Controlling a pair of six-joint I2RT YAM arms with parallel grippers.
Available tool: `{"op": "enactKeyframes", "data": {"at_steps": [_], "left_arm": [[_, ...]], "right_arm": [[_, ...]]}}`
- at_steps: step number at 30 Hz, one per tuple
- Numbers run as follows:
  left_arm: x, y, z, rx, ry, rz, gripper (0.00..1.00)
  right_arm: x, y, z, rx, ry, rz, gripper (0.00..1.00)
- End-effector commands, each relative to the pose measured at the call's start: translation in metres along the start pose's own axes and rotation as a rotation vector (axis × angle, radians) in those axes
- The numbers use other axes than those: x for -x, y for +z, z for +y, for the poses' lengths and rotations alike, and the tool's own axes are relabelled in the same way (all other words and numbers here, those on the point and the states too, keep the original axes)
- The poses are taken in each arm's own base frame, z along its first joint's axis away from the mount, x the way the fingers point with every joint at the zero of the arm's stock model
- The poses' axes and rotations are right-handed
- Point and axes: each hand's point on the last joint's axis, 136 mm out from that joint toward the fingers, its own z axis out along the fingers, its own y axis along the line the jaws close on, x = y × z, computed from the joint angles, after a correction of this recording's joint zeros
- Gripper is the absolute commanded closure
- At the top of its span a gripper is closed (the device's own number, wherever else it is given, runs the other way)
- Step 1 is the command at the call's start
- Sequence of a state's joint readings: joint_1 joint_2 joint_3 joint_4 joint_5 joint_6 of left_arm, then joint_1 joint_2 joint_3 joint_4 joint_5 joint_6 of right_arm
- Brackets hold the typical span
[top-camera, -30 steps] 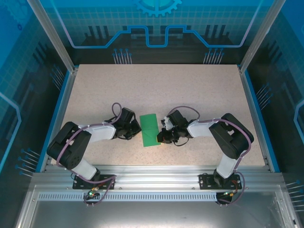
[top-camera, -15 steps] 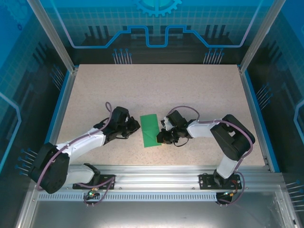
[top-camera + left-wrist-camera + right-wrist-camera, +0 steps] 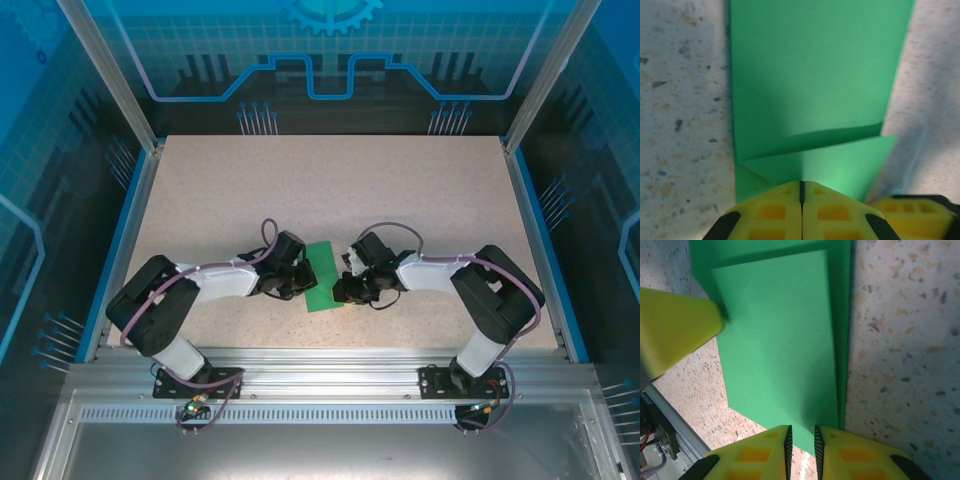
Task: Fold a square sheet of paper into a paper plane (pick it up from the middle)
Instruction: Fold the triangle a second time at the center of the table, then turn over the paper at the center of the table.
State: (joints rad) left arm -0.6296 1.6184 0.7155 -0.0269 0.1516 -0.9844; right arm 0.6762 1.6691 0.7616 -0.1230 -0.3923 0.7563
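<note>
When the cell is viewed from above, the speckled beige tabletop (image 3: 400, 190) is seen with both arms bent inward over its near-centre area. The black-and-white left arm (image 3: 215, 280) is positioned from the left and the black-and-white right arm (image 3: 450, 272) from the right, so that their wrists are placed near each other. Between them the thin bright-green matte sheet of paper (image 3: 325, 262) is laid flat on the tabletop. It is folded into a narrow rectangle, and its long axis is directed away from the arm bases. In the right wrist view an upper layer is seen over a lower one, and a thin strip of the lower layer is left exposed along the right edge. The left gripper (image 3: 303, 285) is set at the sheet's left edge. In the left wrist view its yellow fingers (image 3: 775, 210) are pressed fully together over the paper, and whether a layer is pinched cannot be determined. The right gripper (image 3: 342, 291) is set at the sheet's near right corner. Its yellow fingers (image 3: 755, 455) are parted by a narrow gap, through which green paper is visible.
</note>
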Motion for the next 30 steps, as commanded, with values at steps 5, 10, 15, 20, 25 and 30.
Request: {"op": "enactKeyframes", "data": {"at_steps": [5, 10, 15, 20, 25, 30], "left_arm": [[-0.003, 0.005, -0.001, -0.001, 0.019, 0.015, 0.94], [-0.003, 0.002, -0.003, -0.012, 0.026, 0.015, 0.94], [-0.002, 0.001, -0.007, -0.015, 0.037, 0.015, 0.93], [-0.001, -0.001, -0.009, -0.011, 0.043, 0.016, 0.93], [-0.001, -0.002, -0.009, -0.01, 0.043, 0.015, 0.93], [-0.003, -0.006, -0.006, -0.009, 0.045, 0.014, 0.93]], "right_arm": [[0.002, -0.024, 0.009, -0.018, -0.045, -0.042, 0.66], [0.013, -0.03, -0.002, -0.024, -0.017, -0.064, 0.6], [0.021, -0.026, -0.005, -0.032, -0.012, -0.055, 0.56], [0.027, -0.018, -0.002, -0.021, -0.02, -0.037, 0.56], [0.031, -0.011, -0.002, -0.02, -0.02, -0.02, 0.56], [0.028, -0.004, -0.008, -0.031, -0.005, 0.0, 0.56]]}}
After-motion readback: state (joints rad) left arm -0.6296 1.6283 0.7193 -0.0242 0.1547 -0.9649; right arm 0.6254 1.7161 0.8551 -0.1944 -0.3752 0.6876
